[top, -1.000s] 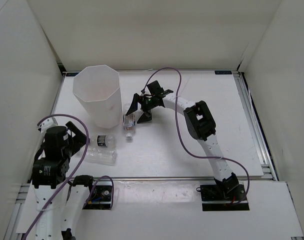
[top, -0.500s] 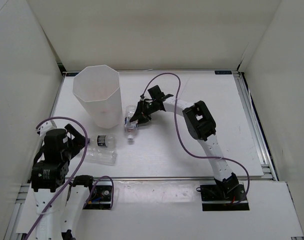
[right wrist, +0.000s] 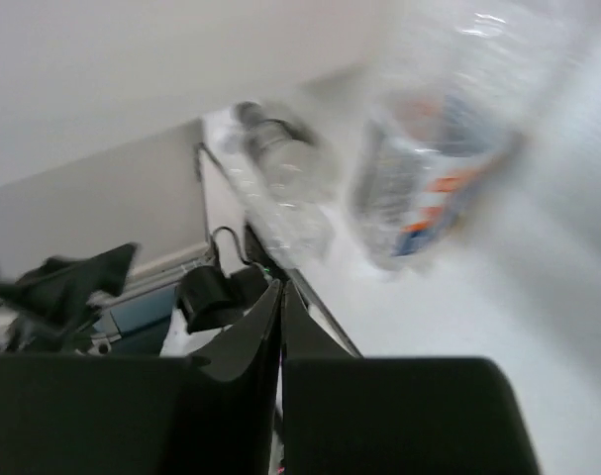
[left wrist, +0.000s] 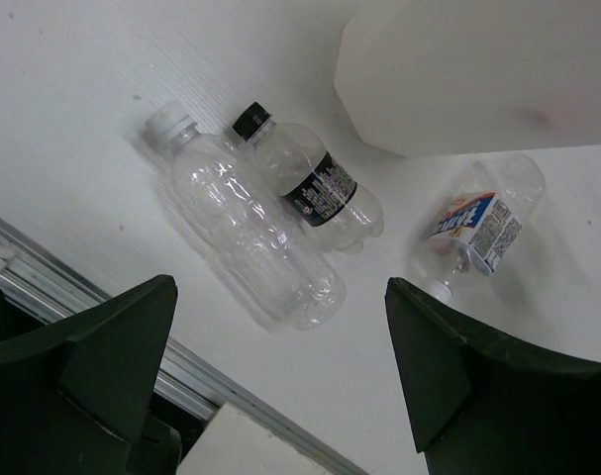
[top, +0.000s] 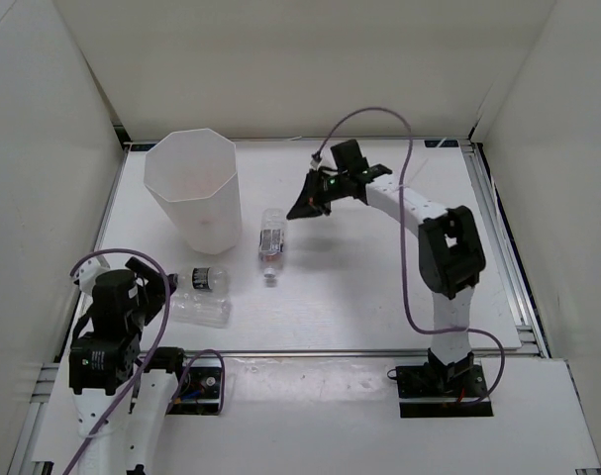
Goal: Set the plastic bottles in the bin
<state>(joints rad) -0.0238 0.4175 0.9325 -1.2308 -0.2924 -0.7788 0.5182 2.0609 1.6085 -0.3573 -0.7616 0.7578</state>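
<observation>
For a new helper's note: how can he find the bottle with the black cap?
Find the tall white bin at the far left of the table. Two bottles lie side by side on its near side. The black-capped bottle has a dark label; its neighbour has a white cap, no label.

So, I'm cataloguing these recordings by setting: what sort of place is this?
Probably a robotics lab test cell: white table enclosed by plain white panels, aluminium rails along its edge.

Right gripper [right wrist: 281,297] fingers pressed together, blurred labelled bottle [right wrist: 429,168] beyond
</observation>
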